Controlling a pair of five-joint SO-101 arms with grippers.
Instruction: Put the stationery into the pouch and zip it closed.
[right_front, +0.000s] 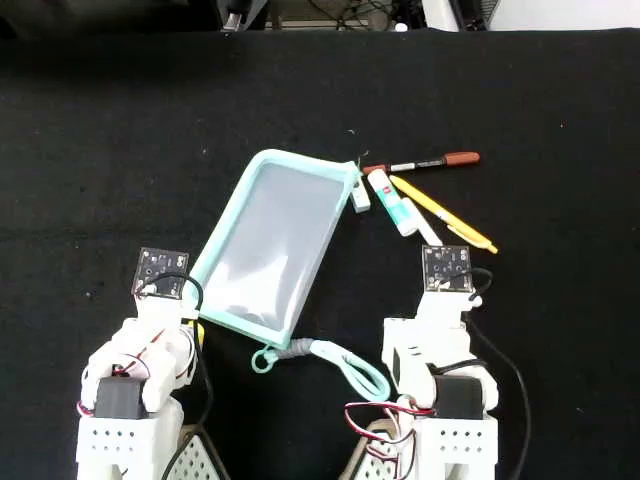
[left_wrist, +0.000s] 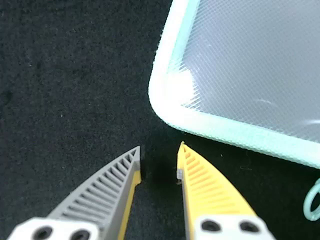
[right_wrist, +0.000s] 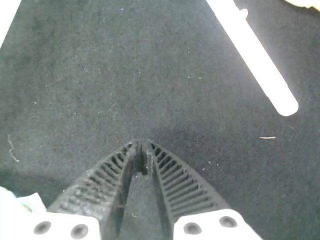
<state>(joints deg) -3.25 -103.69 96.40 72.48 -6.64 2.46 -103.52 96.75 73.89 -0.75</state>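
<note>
The translucent pouch (right_front: 268, 243) with mint-green edging lies flat and slanted at mid-table. Beyond its far right corner lie the stationery: a small white eraser (right_front: 359, 197), a white tube (right_front: 391, 201), a red-capped marker (right_front: 430, 161), a yellow pen (right_front: 446, 215) and a white pen (right_front: 424, 227). My left gripper (left_wrist: 160, 150) hovers over the cloth just off the pouch's near corner (left_wrist: 172, 95), fingers slightly open with nothing between them. My right gripper (right_wrist: 142, 148) is shut and empty above bare cloth, short of the white pen (right_wrist: 257, 55).
The pouch's mint strap (right_front: 340, 365) trails along the cloth between the two arm bases, with its ring (left_wrist: 312, 202) near the left gripper. Black cloth (right_front: 100, 150) covers the whole table; cables and equipment sit past the far edge.
</note>
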